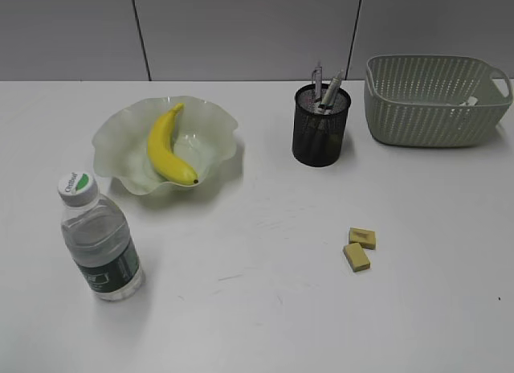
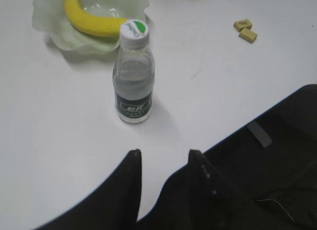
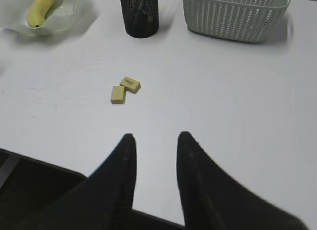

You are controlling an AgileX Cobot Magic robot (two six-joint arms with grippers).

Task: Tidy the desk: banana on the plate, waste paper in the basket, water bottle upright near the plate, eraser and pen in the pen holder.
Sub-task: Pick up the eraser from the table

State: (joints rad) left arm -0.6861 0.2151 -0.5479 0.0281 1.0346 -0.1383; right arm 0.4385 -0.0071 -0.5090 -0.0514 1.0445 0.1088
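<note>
Upright water bottle (image 1: 99,239) at the desk's (image 1: 257,309) front left, with both grippers spread apart and holding nothing.

Just behind the bottle, the banana (image 1: 170,145) lies in the frosted green plate (image 1: 120,136). Two small yellow eraser pieces (image 1: 360,247) lie touching each other on the bare tabletop, right of centre and well in front of the black mesh pen holder (image 1: 321,125), which has pens (image 1: 328,90) standing in it. A scrap of white waste paper (image 1: 471,101) shows inside the sage-green basket (image 1: 434,100) at the back right. Left gripper (image 2: 163,158) hovers near the bottle with fingers parted; right gripper (image 3: 154,141) hangs open in front of the erasers.
</note>
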